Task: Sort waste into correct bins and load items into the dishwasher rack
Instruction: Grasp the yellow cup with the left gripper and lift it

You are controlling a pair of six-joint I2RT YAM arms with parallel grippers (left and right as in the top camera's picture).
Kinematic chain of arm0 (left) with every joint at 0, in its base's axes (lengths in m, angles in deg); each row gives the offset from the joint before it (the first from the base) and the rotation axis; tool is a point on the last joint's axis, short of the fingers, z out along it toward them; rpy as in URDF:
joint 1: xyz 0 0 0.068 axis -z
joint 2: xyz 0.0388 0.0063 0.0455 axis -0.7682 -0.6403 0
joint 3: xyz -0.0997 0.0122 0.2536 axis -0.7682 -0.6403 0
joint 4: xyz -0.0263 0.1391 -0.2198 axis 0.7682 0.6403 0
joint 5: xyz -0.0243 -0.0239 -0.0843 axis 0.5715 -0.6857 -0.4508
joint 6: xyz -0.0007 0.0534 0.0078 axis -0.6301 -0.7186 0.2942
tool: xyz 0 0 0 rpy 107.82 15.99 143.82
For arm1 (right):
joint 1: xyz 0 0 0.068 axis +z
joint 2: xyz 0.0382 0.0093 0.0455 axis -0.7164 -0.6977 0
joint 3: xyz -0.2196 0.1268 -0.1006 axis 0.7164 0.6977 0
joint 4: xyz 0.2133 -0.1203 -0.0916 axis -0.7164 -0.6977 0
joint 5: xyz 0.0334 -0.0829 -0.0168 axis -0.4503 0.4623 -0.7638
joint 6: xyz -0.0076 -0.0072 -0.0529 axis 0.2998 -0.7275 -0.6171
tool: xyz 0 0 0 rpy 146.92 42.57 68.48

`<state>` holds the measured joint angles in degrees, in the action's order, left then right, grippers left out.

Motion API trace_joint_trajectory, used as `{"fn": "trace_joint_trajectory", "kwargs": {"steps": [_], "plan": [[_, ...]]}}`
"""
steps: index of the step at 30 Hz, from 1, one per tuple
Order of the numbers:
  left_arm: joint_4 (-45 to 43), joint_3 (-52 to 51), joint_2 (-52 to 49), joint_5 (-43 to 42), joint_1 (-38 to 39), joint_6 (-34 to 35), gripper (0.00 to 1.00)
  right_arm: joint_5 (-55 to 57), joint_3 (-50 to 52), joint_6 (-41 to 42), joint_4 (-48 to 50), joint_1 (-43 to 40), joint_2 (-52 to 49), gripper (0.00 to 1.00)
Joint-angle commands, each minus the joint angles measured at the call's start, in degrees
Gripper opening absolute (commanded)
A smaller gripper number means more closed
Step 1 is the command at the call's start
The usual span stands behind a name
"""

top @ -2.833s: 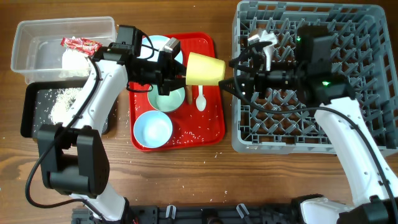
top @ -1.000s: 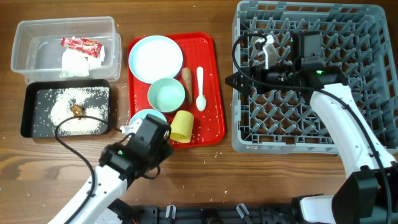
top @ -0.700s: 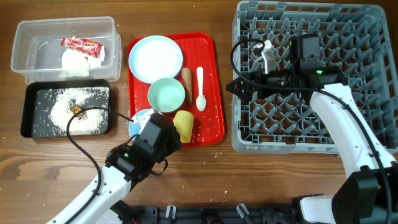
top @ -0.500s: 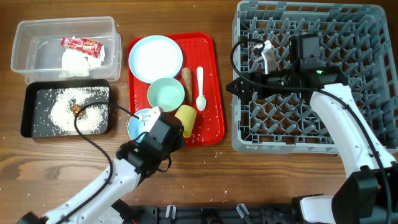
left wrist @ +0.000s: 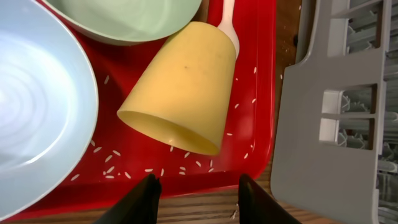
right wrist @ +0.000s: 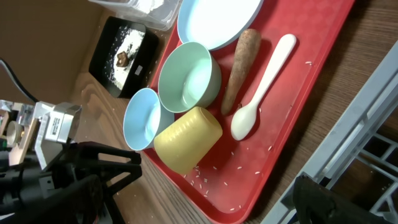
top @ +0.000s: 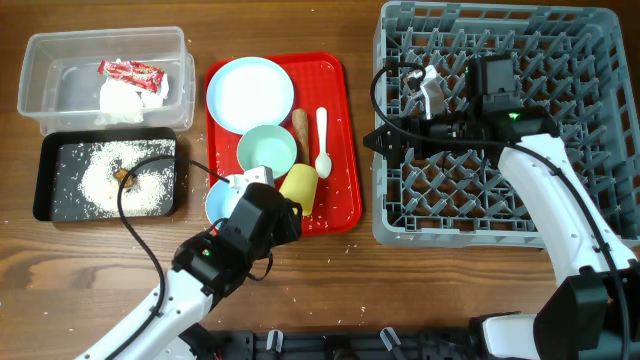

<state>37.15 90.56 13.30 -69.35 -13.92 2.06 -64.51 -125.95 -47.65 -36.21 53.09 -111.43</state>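
Facing the small yellow cup (left wrist: 180,87), we have the left pincer (left wrist: 198,186) low at the near edge of the red tray (left wrist: 261,74). Its fingers are spread, with nothing between them, and sit short of the cup's open mouth. The cup lies on its side at the lower middle of the tray. It is just beside the pale blue bowl (left wrist: 37,106), with its base near the green bowl (left wrist: 124,15) and the white spoon (left wrist: 229,25).

The right pincer (top: 378,135) hangs spread wide and empty over the left edge of the grey dishwasher rack (top: 500,215).

We judge the grasp risky:
- A round cup on its side can roll or skid on the loose rice grains (left wrist: 180,168) if one finger lands first.
- The spread looks narrower than the mouth, so we may shove the cup into the bowls or the spoon.
- Pinching only the thin rim could let the cup slip out on the way to the rack.
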Motion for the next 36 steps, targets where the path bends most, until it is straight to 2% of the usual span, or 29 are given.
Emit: {"fn": "trace_joint_trajectory", "kwargs": {"steps": [1, 6, 13, 23, 27, 28, 36], "plan": [[-1.9, -0.2, -3.9, 2.1, 0.3, -2.0, 0.42, 0.3, -0.4, 0.2, 0.1, 0.2, -0.4, 1.00], [-10.8, -0.2, -15.0, 4.4, 0.3, -1.6, 0.42, 0.6, -0.4, 0.2, -0.1, 0.2, -0.4, 0.99], [-14.1, -0.2, -14.8, 6.0, 0.3, -1.8, 0.42, 1.6, -0.4, 0.2, 0.0, 0.2, -0.4, 1.00], [-18.7, -0.2, -18.2, 7.7, 0.3, -1.8, 0.14, 3.0, -0.4, 0.2, 0.2, 0.2, -0.4, 1.00], [-18.7, -0.2, -18.2, 7.7, 0.3, -1.8, 0.09, 3.0, -0.4, 0.3, 0.4, 0.2, -0.4, 1.00], [-18.8, -0.2, -18.2, 7.7, 0.3, -1.8, 0.05, 3.0, -0.4, 0.2, 0.4, 0.2, -0.4, 1.00], [-18.9, -0.2, -12.8, 6.9, 0.3, -1.8, 0.04, 3.0, -0.4, 0.2, 0.4, 0.2, -0.4, 1.00]]}}
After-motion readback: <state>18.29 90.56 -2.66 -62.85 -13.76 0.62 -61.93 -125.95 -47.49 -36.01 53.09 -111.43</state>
